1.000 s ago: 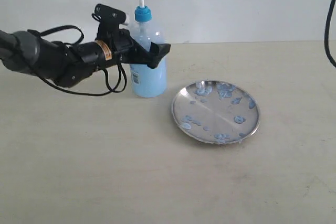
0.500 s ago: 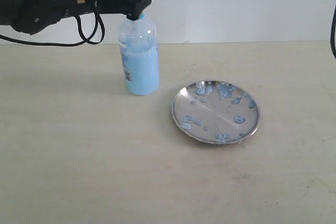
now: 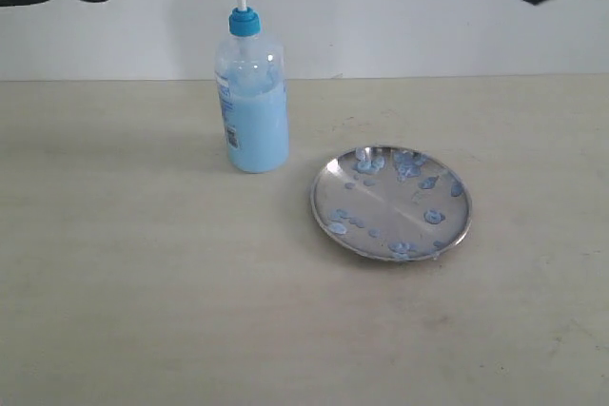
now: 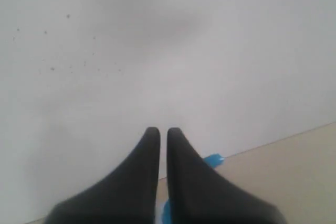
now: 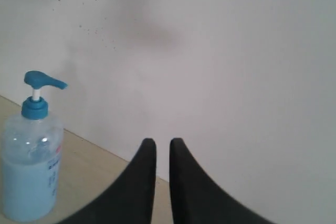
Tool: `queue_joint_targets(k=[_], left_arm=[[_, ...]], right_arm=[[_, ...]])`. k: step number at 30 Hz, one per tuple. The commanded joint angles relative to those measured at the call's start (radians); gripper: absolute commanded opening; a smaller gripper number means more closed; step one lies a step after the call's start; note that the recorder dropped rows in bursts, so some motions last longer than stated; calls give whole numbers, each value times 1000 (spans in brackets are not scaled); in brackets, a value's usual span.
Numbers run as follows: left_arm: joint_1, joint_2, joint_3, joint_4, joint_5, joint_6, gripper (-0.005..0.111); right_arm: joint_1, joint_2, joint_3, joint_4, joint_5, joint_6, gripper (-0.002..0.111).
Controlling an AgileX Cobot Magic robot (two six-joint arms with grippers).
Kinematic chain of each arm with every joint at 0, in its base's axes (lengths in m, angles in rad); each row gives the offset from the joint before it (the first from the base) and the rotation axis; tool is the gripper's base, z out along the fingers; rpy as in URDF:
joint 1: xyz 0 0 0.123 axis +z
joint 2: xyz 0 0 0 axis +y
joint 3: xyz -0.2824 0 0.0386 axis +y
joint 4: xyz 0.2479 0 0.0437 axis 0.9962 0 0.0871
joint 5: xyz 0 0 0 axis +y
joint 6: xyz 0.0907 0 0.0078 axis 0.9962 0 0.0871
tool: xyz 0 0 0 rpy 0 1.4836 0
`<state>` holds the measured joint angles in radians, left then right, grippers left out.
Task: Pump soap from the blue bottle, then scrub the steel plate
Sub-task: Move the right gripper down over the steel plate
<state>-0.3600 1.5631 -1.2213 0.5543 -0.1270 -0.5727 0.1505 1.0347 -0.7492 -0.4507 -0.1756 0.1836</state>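
Blue bottle point(image 3: 255, 111) stood alone on desk point(image 3: 143, 311), at 10 o'clock from steel plate point(image 3: 392, 204). Left gripper point(image 4: 163, 142) had quit pump, risen out of exterior view; fingers narrow, empty. Right gripper point(image 5: 163, 153) fingers narrow, empty too. Soap point(image 3: 433, 217) blobs dotted plate: pumping seemingly done, scrubbing next.

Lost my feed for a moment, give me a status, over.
Left gripper and right gripper shut, empty, facing the wall. Blue bottle upright beside steel plate, not touching; soap blobs on plate. Nothing between them.
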Motion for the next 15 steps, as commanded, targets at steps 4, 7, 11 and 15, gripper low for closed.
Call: queue_joint_targets(k=[4,7,11,15], left_arm=[[72,-373,477,-2,-351,8,4],[129,-541,641,-149,-331,99,4],[188,-652,790,-341,-295,247,4],[211,-668,871,-365,-285,288,4]], right_arm=[[-2,-298,406,241,-231,0,0],[-2,-340,480,256,-255,21,0],[-2,-283,454,232,-277,62,0],[-2,-99,349,232,-270,62,0]])
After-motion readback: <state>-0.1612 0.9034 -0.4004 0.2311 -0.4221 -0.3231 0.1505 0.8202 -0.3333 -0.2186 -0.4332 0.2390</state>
